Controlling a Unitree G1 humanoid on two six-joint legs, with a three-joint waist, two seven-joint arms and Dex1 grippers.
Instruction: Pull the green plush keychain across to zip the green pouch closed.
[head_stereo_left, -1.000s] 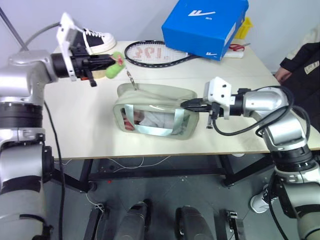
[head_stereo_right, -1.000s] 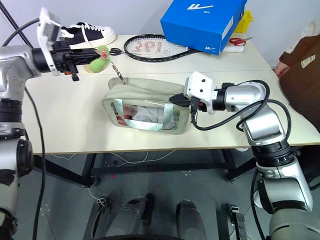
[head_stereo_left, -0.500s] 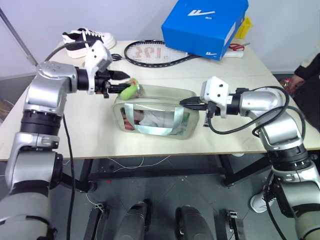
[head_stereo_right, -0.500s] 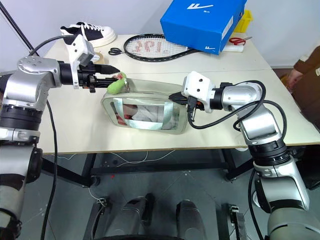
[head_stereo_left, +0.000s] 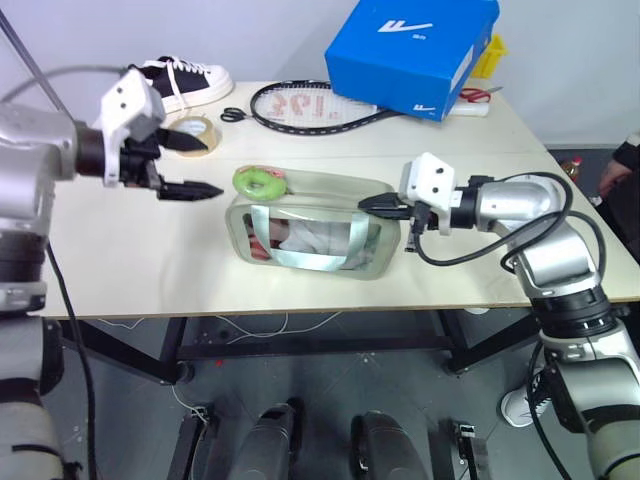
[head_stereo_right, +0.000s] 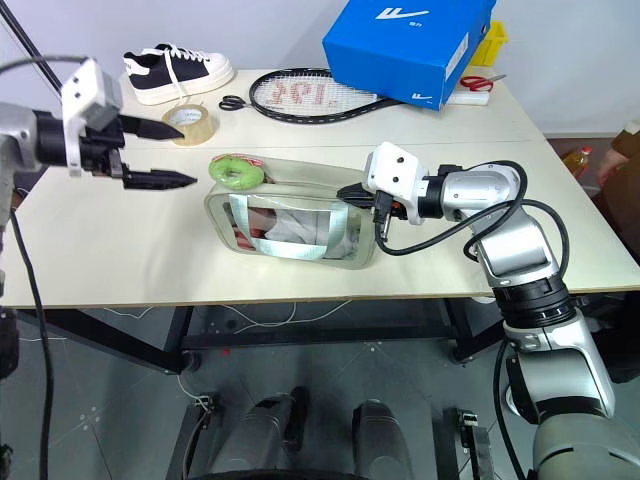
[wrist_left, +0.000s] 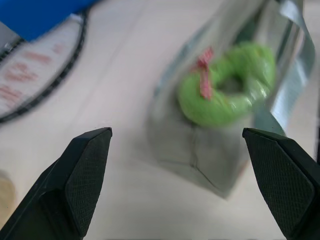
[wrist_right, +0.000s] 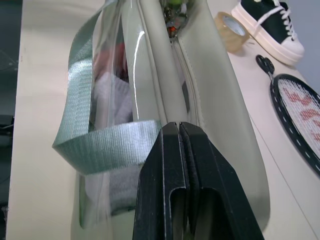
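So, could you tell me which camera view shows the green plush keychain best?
The left eye view: the green plush keychain lies whole and sharp on the green pouch's top corner. The right eye view matches; the left wrist view is closer but blurred; the right wrist view catches just a sliver.

keychain (head_stereo_left: 260, 181) on pouch's (head_stereo_left: 310, 225) left end, racket (head_stereo_left: 310, 104) behind, shoebox (head_stereo_left: 412, 50) behind right

One pouch (head_stereo_left: 305, 230); one keychain (head_stereo_left: 260, 181); one shoe (head_stereo_left: 188, 80); one racket (head_stereo_left: 310, 104); one box (head_stereo_left: 412, 52)

Lime-green plush keychain (head_stereo_left: 260, 181) on a sage-green pouch (head_stereo_left: 310, 235); blue shoebox (head_stereo_left: 412, 50); black-and-white sneaker (head_stereo_left: 185, 78).
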